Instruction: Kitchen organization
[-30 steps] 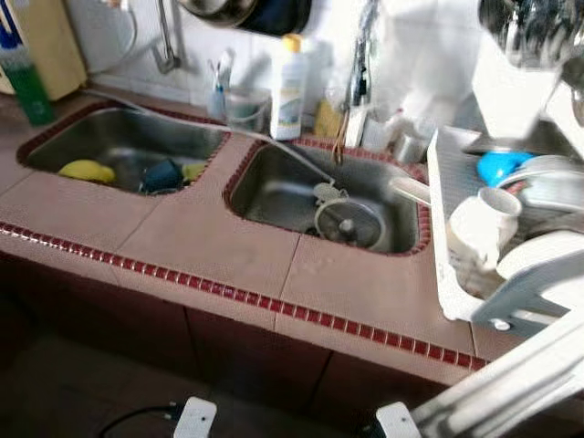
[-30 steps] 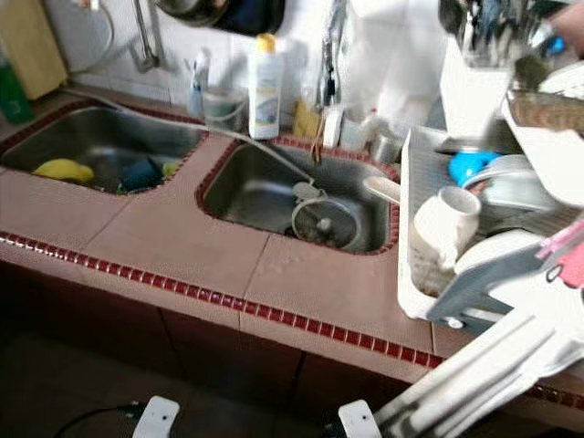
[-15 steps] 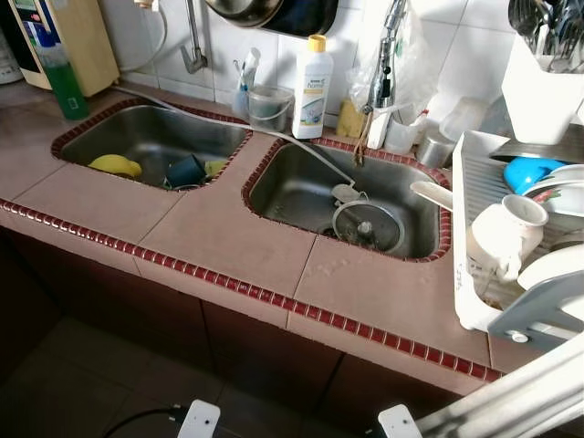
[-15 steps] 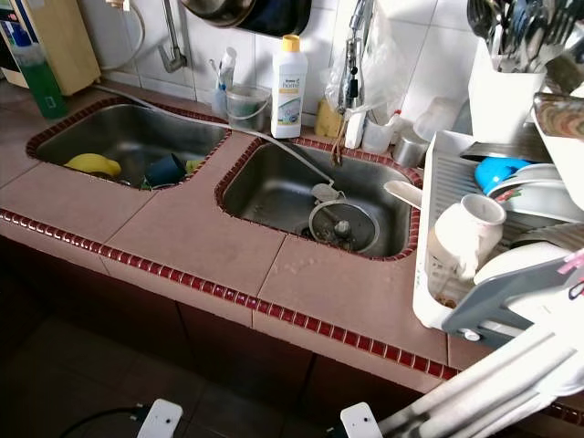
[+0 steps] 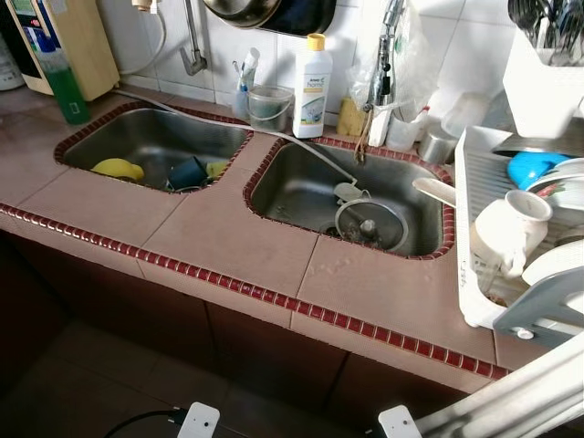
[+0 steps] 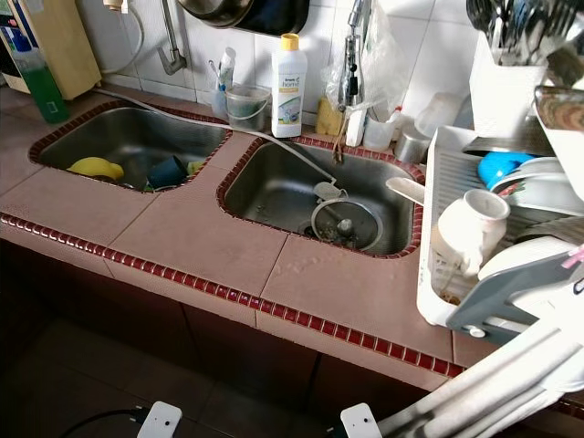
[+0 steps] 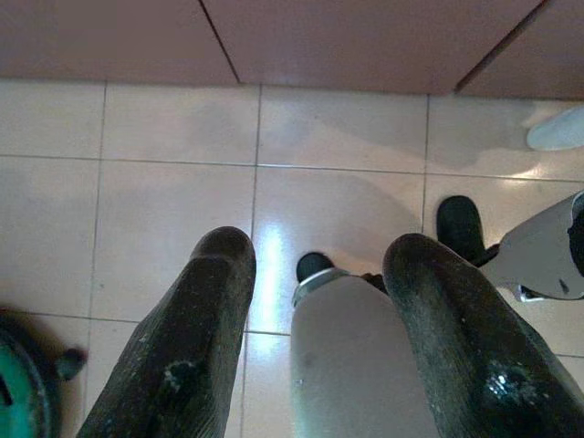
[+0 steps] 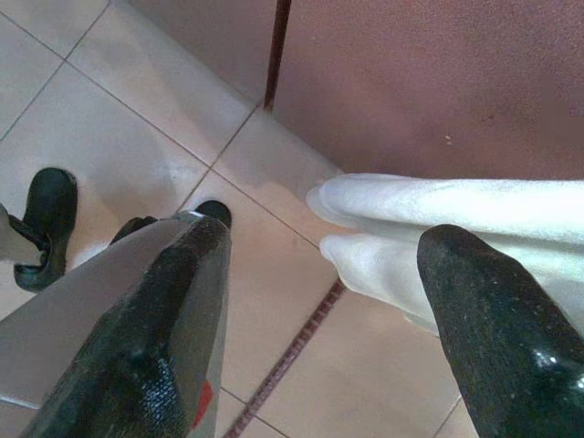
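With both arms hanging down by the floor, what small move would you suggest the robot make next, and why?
Probably raise the left gripper toward the left sink. Both it and the right gripper hang open over the floor tiles, holding nothing, while a yellow item and a dark blue cup lie in that sink, seemingly awaiting tidying.

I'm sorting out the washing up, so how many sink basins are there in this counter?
2. The left basin holds a yellow item and a dark blue cup. The right basin has a round strainer over its drain, beside the white dish rack.
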